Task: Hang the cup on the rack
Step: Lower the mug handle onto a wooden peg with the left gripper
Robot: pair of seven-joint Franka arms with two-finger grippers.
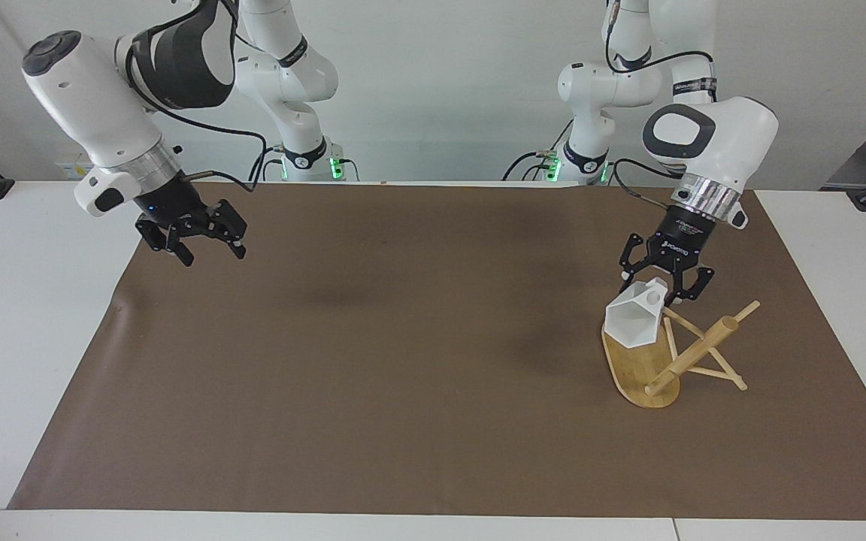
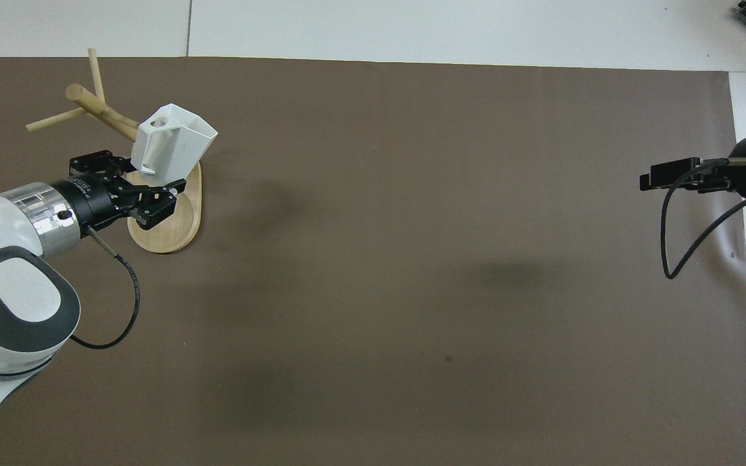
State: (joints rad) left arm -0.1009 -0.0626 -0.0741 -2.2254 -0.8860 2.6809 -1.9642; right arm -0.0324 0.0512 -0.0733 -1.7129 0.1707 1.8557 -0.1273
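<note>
Nearest the robots, toward the right arm's end of the table: right gripper point(image 1: 204, 244), raised over the edge of the brown mat point(image 1: 373, 361), holding nothing. Its fingers point(image 1: 183, 254) stand apart with a clear gap between them. In the overhead view it shows only side-on, at the mat's edge. Arm waiting, well apart from the task's things.

Toward the left arm's end of the table: left gripper point(image 1: 662, 278), tilted downward and raised over the part of the rack's base nearest the robots. Jaws closed on the cup's handle end.

Item: cup point(image 1: 634, 321), white, faceted, held in the air by the left gripper. Tilted, with the hexagonal mouth turned toward the right arm's end of the table and the pierced handle uppermost beside the gripper's fingers point(image 2: 153, 206). It hangs over the rack's base, just beside the crossing pegs. Whether it touches a peg cannot be told.

Item: rack point(image 1: 673, 361), light bamboo, standing on the mat. Oval flat base, thick round post rising from it, thin pegs crossing the post. No cup hangs on any peg.

Surface: brown mat covering most of a white table point(image 1: 27, 315).
</note>
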